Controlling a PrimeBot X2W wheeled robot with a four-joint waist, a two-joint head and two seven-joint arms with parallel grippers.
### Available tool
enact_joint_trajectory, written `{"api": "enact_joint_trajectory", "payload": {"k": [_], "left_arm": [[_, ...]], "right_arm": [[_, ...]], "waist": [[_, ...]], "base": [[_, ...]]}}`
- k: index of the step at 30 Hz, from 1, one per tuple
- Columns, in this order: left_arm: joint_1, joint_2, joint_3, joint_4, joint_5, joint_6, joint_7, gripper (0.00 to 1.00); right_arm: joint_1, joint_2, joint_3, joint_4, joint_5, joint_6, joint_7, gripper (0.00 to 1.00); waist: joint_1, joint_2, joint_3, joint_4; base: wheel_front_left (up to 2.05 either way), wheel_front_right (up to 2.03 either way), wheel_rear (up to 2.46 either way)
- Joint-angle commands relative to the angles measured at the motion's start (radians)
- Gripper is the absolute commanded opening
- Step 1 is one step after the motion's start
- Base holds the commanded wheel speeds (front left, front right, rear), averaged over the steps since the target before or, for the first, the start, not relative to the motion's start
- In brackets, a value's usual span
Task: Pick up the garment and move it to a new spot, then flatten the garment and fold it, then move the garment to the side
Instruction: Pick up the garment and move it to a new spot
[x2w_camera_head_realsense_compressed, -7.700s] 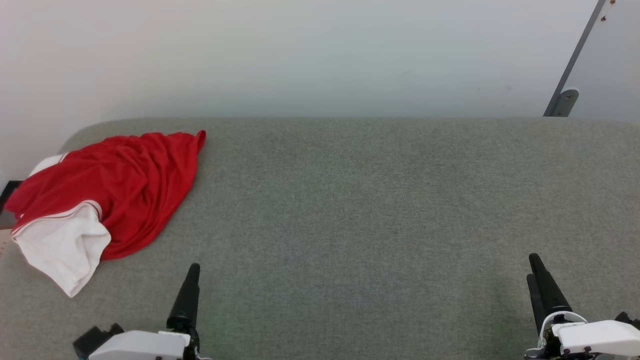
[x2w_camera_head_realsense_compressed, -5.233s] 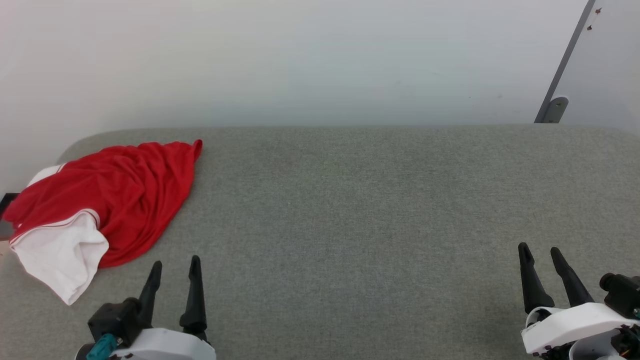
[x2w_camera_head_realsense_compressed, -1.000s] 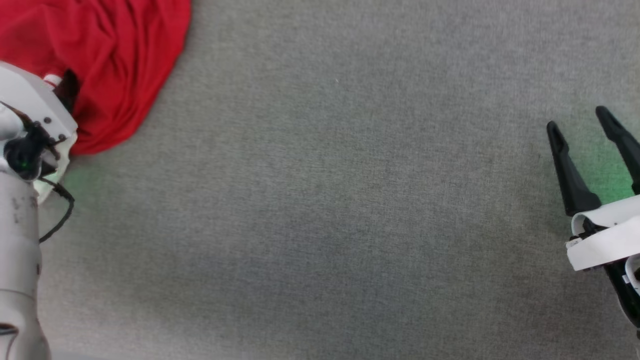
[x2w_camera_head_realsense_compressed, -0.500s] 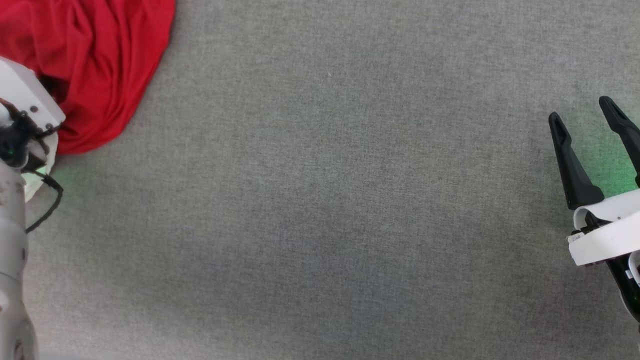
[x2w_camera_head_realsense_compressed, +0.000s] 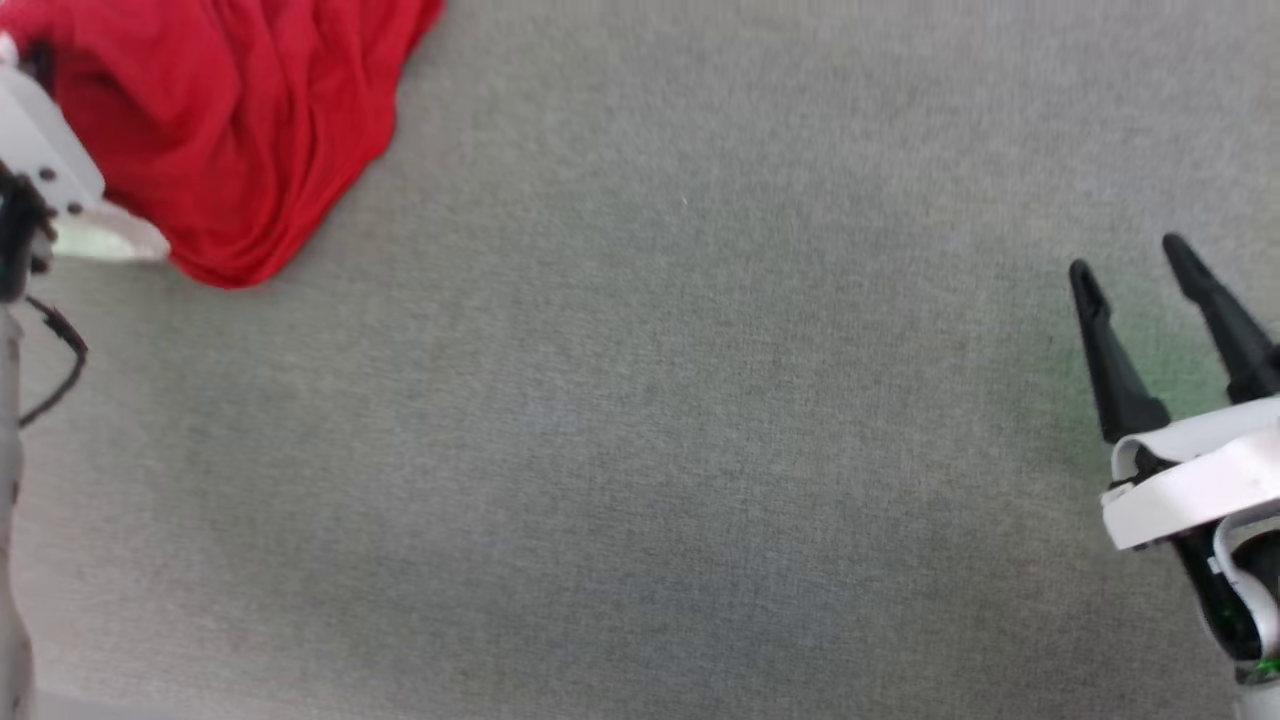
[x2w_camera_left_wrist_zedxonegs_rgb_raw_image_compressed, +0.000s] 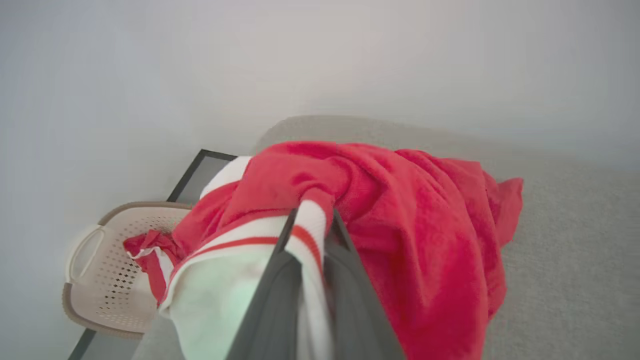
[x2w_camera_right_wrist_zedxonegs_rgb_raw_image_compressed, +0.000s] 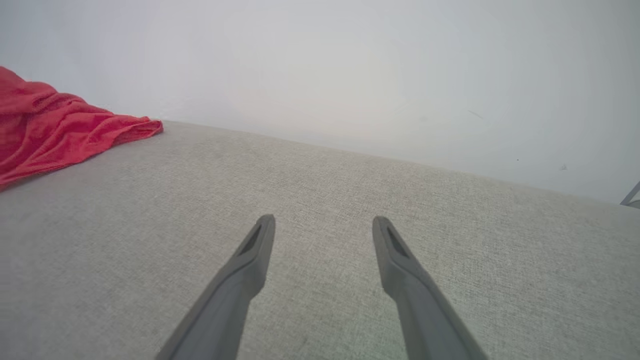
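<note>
My left gripper (x2w_camera_left_wrist_zedxonegs_rgb_raw_image_compressed: 311, 217) pinches the garment (x2w_camera_left_wrist_zedxonegs_rgb_raw_image_compressed: 400, 225) by its trim; my right gripper (x2w_camera_right_wrist_zedxonegs_rgb_raw_image_compressed: 324, 220) gapes wide; the basket (x2w_camera_left_wrist_zedxonegs_rgb_raw_image_compressed: 145, 206) holds a red-white cloth (x2w_camera_left_wrist_zedxonegs_rgb_raw_image_compressed: 149, 250).

— What sits past the edge of the grey fabric surface (x2w_camera_head_realsense_compressed: 650, 450)?
— A beige perforated laundry basket (x2w_camera_left_wrist_zedxonegs_rgb_raw_image_compressed: 112, 300), holding a small bunch of red-and-white cloth (x2w_camera_left_wrist_zedxonegs_rgb_raw_image_compressed: 146, 248).
— And behind?
— A plain white wall (x2w_camera_left_wrist_zedxonegs_rgb_raw_image_compressed: 250, 60).

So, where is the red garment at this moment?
The garment lies bunched at the upper left of the head view, on the left end of the grey table, its striped sleeve trim pinched by the left hand.
</note>
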Motion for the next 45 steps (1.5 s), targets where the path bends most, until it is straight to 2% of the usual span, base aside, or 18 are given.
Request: {"api": "enact_joint_trajectory", "payload": {"k": [1, 6, 12, 17, 23, 28, 36, 41, 45], "left_arm": [[-0.011, 0.011, -0.01, -0.016, 0.003, -0.003, -0.008, 0.0], [-0.037, 0.044, -0.071, -0.117, 0.011, -0.003, -0.022, 0.0], [-0.047, 0.08, -0.1, -0.216, 0.016, -0.003, -0.004, 0.0], [-0.023, 0.117, -0.11, -0.338, 0.013, -0.002, 0.041, 0.0], [0.042, 0.154, -0.099, -0.542, -0.014, 0.023, 0.132, 0.0], [0.125, 0.173, -0.085, -0.746, -0.062, 0.051, 0.24, 0.0], [0.231, 0.187, -0.08, -1.091, -0.12, 0.127, 0.409, 0.0], [0.267, 0.169, -0.103, -1.245, -0.135, 0.169, 0.482, 0.0], [0.287, 0.148, -0.138, -1.316, -0.129, 0.192, 0.515, 0.0]], "right_arm": [[0.014, 0.007, 0.006, 0.008, 0.006, -0.001, -0.007, 1.0], [0.03, 0.034, 0.015, 0.057, 0.018, -0.001, -0.038, 1.0], [0.039, 0.057, 0.03, 0.094, 0.025, -0.001, -0.066, 1.0], [0.04, 0.077, 0.039, 0.126, 0.029, -0.001, -0.09, 1.0], [0.039, 0.087, 0.027, 0.157, 0.032, -0.001, -0.118, 1.0], [0.038, 0.081, -0.002, 0.182, 0.02, -0.001, -0.138, 1.0], [0.055, 0.073, -0.077, 0.222, 0.006, -0.001, -0.169, 1.0], [0.056, 0.083, -0.127, 0.235, -0.006, -0.001, -0.183, 1.0], [0.052, 0.094, -0.148, 0.253, -0.008, -0.001, -0.198, 1.0]], "waist": [[0.0, 0.0, -0.07, 0.024], [0.0, 0.0, -0.156, 0.046], [0.0, 0.0, -0.219, 0.058], [0.0, 0.0, -0.268, 0.057], [0.0, 0.0, -0.309, 0.038], [0.0, 0.0, -0.332, 0.001], [0.0, 0.0, -0.335, -0.089], [0.0, 0.0, -0.317, -0.159], [0.0, 0.0, -0.299, -0.219]], "base": [[0.0, 0.0, 0.0], [0.0, 0.0, 0.0], [0.0, 0.0, 0.0], [0.0, 0.0, 0.0], [0.0, 0.0, 0.0], [0.0, 0.0, 0.0], [0.0, 0.0, 0.0], [0.0, 0.0, 0.0], [0.0, 0.0, 0.0]]}}
